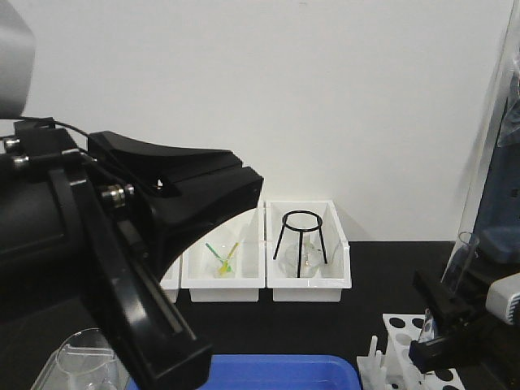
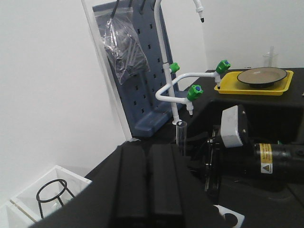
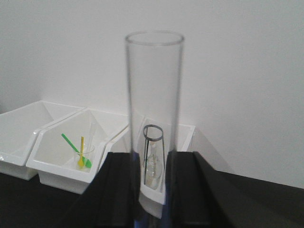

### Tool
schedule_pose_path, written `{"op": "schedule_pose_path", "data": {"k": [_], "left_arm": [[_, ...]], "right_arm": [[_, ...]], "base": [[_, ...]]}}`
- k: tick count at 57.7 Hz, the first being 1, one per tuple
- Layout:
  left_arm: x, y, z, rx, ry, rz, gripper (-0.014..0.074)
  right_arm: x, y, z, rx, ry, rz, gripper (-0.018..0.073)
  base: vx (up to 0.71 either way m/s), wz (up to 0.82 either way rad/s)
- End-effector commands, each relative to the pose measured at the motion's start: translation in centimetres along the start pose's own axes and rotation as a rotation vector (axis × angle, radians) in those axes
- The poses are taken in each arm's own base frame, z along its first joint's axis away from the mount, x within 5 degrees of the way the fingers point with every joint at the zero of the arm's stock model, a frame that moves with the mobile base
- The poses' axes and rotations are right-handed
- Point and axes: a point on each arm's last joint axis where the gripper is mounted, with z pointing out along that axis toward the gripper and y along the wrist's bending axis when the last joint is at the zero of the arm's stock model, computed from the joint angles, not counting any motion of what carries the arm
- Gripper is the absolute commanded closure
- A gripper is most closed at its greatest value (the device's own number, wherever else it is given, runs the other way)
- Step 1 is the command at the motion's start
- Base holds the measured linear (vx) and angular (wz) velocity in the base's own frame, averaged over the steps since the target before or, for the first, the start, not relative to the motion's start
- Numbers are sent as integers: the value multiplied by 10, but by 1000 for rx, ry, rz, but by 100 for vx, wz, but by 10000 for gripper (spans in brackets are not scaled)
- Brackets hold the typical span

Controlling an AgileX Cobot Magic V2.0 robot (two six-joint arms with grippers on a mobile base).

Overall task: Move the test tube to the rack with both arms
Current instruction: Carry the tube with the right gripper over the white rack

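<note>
I see my right gripper (image 3: 151, 190) clamped on the test tube (image 3: 154, 95), open rim up, near the white rack (image 1: 400, 341), my left gripper (image 2: 149, 185) with fingers pressed together

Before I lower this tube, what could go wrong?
The test tube leans in the front view, so its bottom may strike the rack beside a hole.
The right jaws grip it near the middle, with much of its length free above and below; it could pivot.
The left arm blocks much of the front view.
</note>
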Motion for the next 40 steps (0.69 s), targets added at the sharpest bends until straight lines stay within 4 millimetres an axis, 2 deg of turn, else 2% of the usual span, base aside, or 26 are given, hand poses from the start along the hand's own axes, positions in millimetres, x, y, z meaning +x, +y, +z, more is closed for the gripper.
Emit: {"op": "schedule_pose_path", "data": {"k": [1,15,29,40], "left_arm": [[-21,1,-10,9,-126,-7,603],[-21,1,-10,8,-125,-6,603],[-21,1,-10,8,-125,-4,603],[-21,1,-10,8,-126,-4,603]], "right_arm": [[-13,-2,4,0,-186,-3,567],[1,-3,11,7,-143,-59,567],[14,-5,14,23,-20,-45,567],[26,-4,19,17,12,-38,567]], "base": [[0,0],[0,0],[0,0],[0,0]]}}
